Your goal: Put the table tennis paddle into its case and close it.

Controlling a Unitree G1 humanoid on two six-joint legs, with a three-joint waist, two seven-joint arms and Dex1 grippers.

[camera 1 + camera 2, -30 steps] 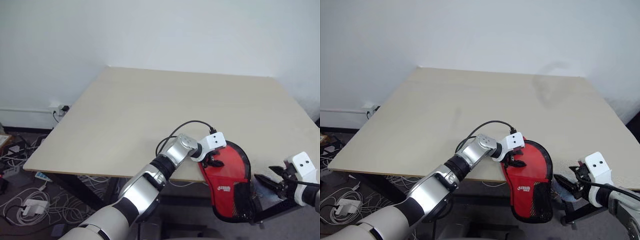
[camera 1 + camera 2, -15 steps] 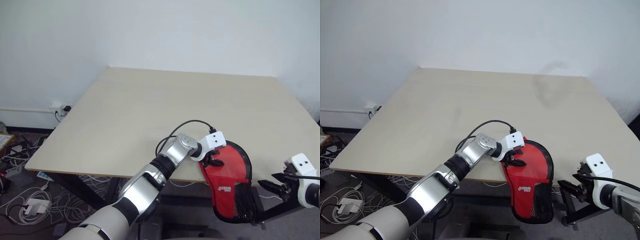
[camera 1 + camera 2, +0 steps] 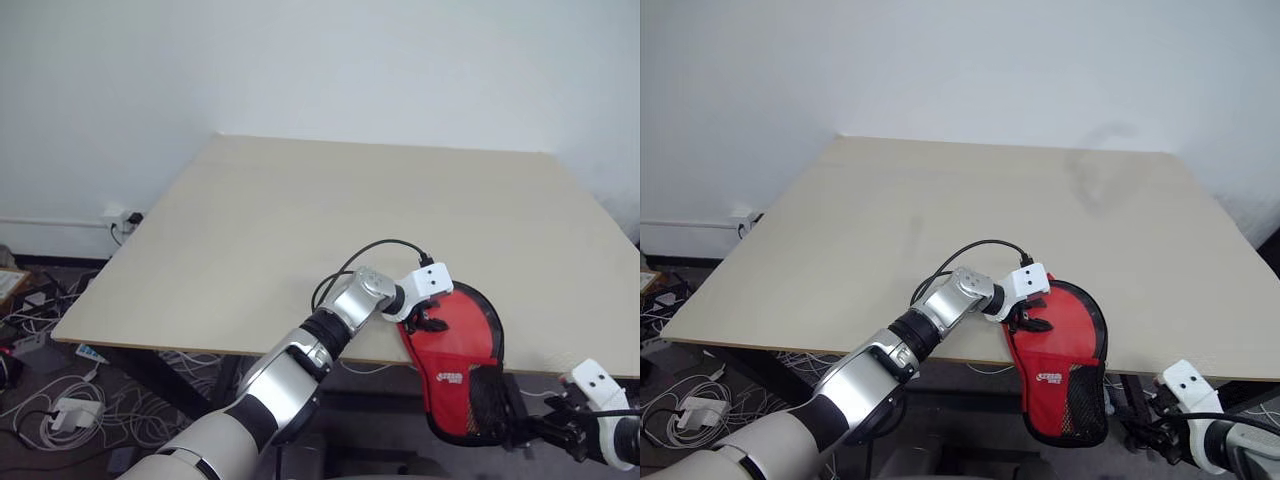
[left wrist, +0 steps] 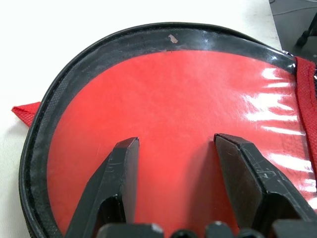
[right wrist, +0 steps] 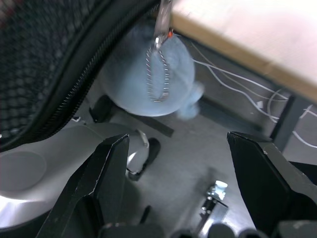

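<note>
Left gripper [image 3: 428,322]: fingers spread, pressing flat on the case [image 3: 460,365].
Case: overhanging the table [image 3: 300,230] edge.
Right gripper [image 5: 173,188]: jaws apart, empty, below the zipper pull [image 5: 159,69].
Advice: pin the case firmly; pinch the pull squarely.

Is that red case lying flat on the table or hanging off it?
Partly hanging: the case has its round end on the table, and its mesh end droops past the near edge.

Two black fingers [image 4: 121,183] of the left gripper [image 4: 176,144] spread apart over the glossy red case [image 4: 183,104]; black zipper edging [image 4: 54,89] curving around, on a pale table [image 4: 49,34].
</note>
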